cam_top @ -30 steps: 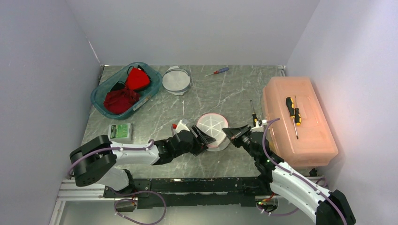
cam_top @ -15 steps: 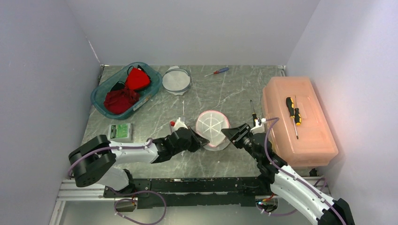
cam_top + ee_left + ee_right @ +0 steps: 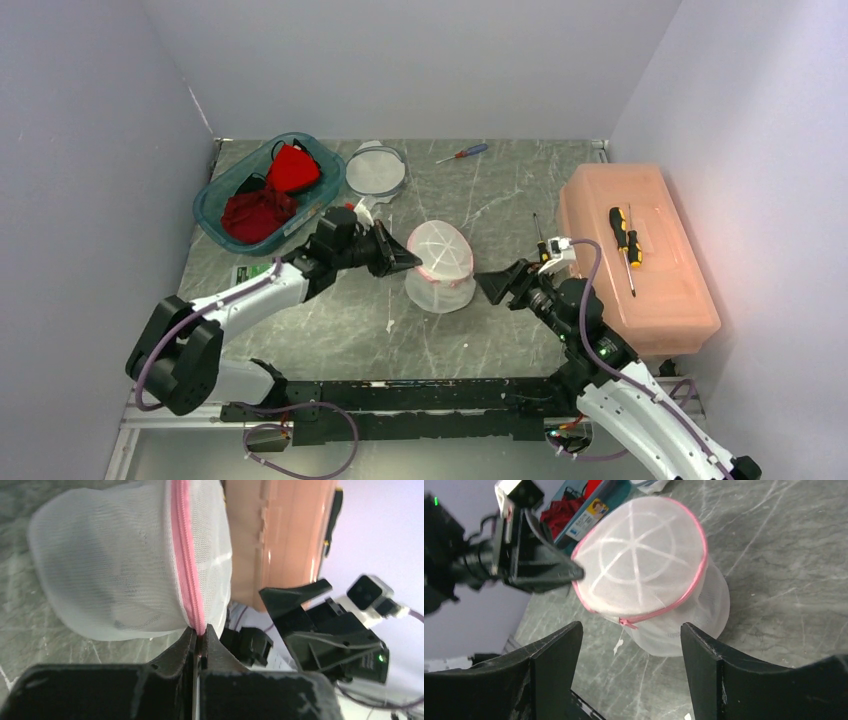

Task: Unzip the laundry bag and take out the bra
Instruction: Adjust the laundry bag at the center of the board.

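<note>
Laundry bag (image 3: 440,270) is set in the middle of the table (image 3: 500,200). It is shaped like a short round drum, and its flat top is tipped toward the right gripper (image 3: 497,285). It is made of soft white net, with a pink zipper (image 3: 182,545) around the rim. The zipper edge is pinched tight by the left gripper (image 3: 408,262). The right gripper is spread wide near the bag, and nothing is held in it.
</note>
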Robot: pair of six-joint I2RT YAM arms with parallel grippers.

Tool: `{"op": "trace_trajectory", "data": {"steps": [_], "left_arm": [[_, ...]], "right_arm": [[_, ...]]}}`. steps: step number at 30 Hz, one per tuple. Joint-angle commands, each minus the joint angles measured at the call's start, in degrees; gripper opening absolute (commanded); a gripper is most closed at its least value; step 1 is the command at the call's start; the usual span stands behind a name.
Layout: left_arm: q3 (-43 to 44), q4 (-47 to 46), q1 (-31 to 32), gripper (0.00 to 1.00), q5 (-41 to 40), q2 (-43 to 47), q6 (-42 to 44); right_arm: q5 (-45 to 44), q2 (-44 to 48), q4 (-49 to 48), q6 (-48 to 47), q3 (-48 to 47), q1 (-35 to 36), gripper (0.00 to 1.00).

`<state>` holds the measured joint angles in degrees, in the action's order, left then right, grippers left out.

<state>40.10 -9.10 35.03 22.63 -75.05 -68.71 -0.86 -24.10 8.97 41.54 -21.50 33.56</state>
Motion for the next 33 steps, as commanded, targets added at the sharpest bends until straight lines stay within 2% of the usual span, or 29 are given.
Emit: {"op": "trace_trajectory", "data": {"steps": [1,5,13,15,19,23,26,33], "left_arm": [[7.6,6.5,-2.8,0.03,18.8,-2.9,12.7],[8.5,5.0,-3.9,0.03,22.4,-5.2,12.6],[4.3,1.0,-4.4,0.03,18.0,-4.0,6.6],[2.6,1.1,-4.8,0.03,15.3,-1.9,3.5],[-0.2,4.3,-5.4,0.03,9.6,2.7,-2.0],[-1.2,8.1,-6.9,0.03,5.5,6.9,-5.4],[-1.9,8.8,-7.9,0.03,5.2,7.8,-7.4],[-3.0,6.3,-9.2,0.03,8.0,7.1,-10.0]], "right_arm": [[9.9,0.8,-5.9,-6.5,2.6,0.3,0.73],[19.3,-5.9,-8.1,-9.8,0.8,0.3,0.67],[21.7,-8.7,-16.5,-8.9,4.3,0.5,0.59],[22.3,-7.6,-21.2,-7.4,6.9,0.5,0.59],[21.7,-5.4,-33.2,-2.1,12.6,0.5,0.67],[25.7,-9.8,-33.3,-3.5,9.6,0.5,0.66],[28.5,-14.5,-37.9,-2.4,10.0,0.5,0.63],[28.3,-21.4,-45.9,-1.3,10.4,0.5,0.59]]}}
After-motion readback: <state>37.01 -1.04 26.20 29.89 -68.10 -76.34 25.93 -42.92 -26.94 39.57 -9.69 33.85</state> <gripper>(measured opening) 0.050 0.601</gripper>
